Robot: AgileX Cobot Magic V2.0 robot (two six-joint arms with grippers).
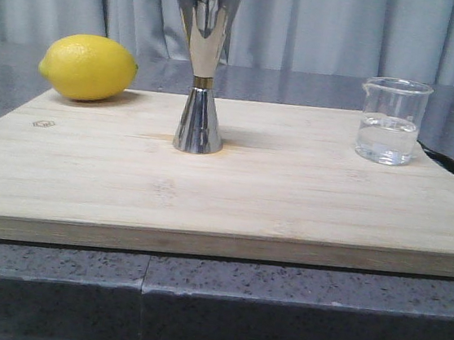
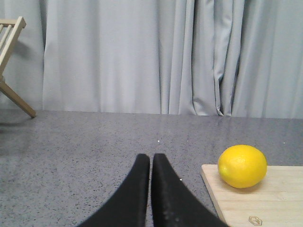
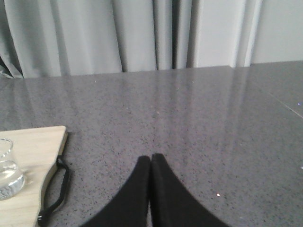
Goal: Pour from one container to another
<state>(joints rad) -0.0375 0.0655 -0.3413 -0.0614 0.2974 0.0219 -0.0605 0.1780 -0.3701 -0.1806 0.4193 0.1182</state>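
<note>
While both arms sit off the board, the front view counts one wooden cutting board (image 1: 290, 194), one lemon (image 1: 88, 67), one steel jigger (image 1: 202, 70) and one glass beaker (image 1: 392, 121), all on a grey speckled countertop (image 1: 50, 281) with grey curtains (image 1: 350, 28) behind. Jigger stands upright near the board's middle, long axis vertical, wide cone mouth up, narrow gold-banded waist between the two cones, base flat on the wood. Beaker stands upright near the board's right end, well apart from the jigger, mouth up, pour spout pointing left toward the jigger; clear liquid fills roughly the lower part. Lemon lies on its side at the far left corner of the board, long axis running left-right.

Left gripper (image 2: 151, 161): two black fingers pressed together, nothing between them, over bare countertop beside the board's left edge, lemon (image 2: 242, 166) near it. One wooden frame piece (image 2: 12, 56) shows at the edge of the left wrist view. Right gripper (image 3: 151, 161): fingers together, holding nothing, over bare countertop off the board's right end; beaker (image 3: 8, 175) only partly in its view, one black loop (image 3: 57, 189) hanging at the board's (image 3: 33, 146) edge.
</note>
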